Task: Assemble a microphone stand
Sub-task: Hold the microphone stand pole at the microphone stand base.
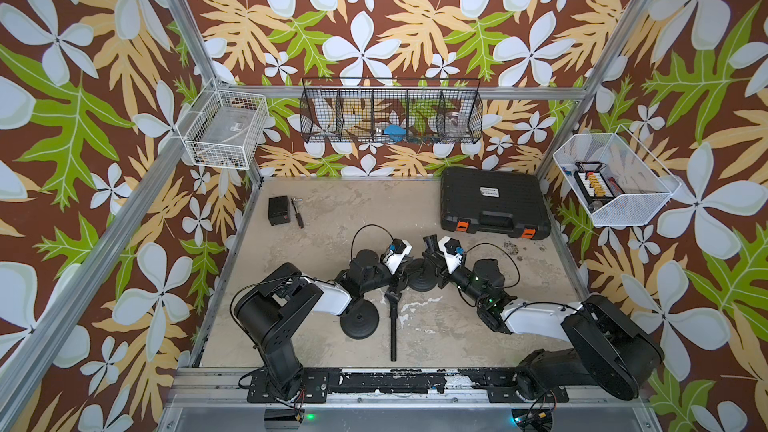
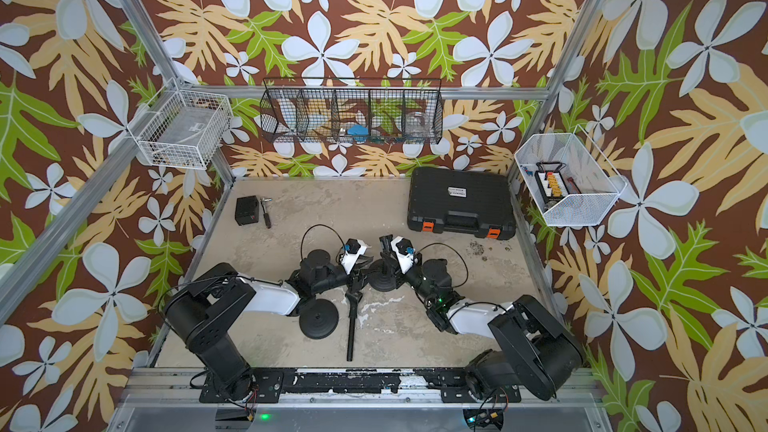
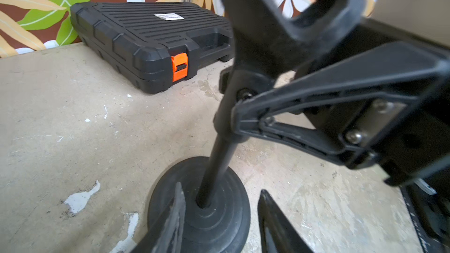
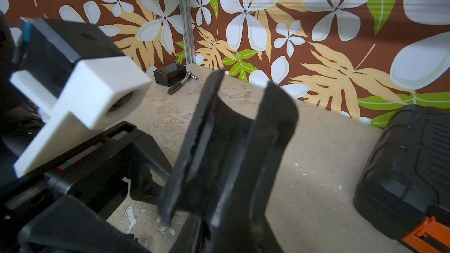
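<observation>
A microphone stand stands upright at the middle of the table: a round black base [image 1: 419, 282] [image 3: 219, 225], a thin pole [image 3: 216, 166] and a U-shaped clip [image 1: 430, 243] [image 4: 231, 130] on top. My right gripper [image 1: 433, 263] [image 3: 243, 118] is shut on the pole just under the clip's joint. My left gripper [image 1: 405, 270] [image 3: 221, 188] is near the pole, well above the base, jaws apart. A second base [image 1: 359, 320] and a second pole with clip [image 1: 393, 326] lie loose on the table.
A black tool case with orange latches [image 1: 494, 203] sits at the back right. A small black box [image 1: 278, 210] and a ratchet [image 1: 298, 218] lie at the back left. Wire baskets [image 1: 390, 116] hang on the walls. A metal rail [image 1: 395, 382] runs along the front.
</observation>
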